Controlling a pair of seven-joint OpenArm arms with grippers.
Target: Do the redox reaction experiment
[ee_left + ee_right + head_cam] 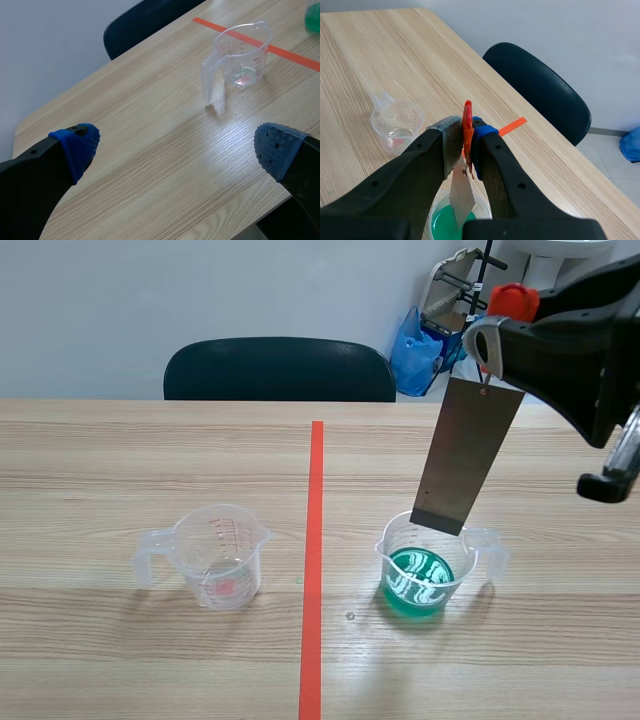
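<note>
The right gripper (493, 332) is up high over the right side of the table (120, 460). Its two fingers are squeezed tight on a red clip (513, 300). A flat grey metal strip (468, 455) hangs down from the clip, a bit tilted. The low end of the strip is at the rim of a cup of green liquid (430, 565). In the right wrist view the strip points down into that cup, but I cannot tell if it touches the green.

A clear cup (215, 555) with a handle stands on the other side of the orange-red tape line (315, 540), well apart from the green one. It has only a tiny bit of red at the bottom.

The left gripper (175, 145) holds nothing. Its fingers are spread wide, and the blue pads (80, 142) are far apart above the bare wood. The clear cup is ahead of it, not near the fingers.

A dark chair (280, 370) stands at the far side of the table, and a blue bag (415, 350) sits behind it.
</note>
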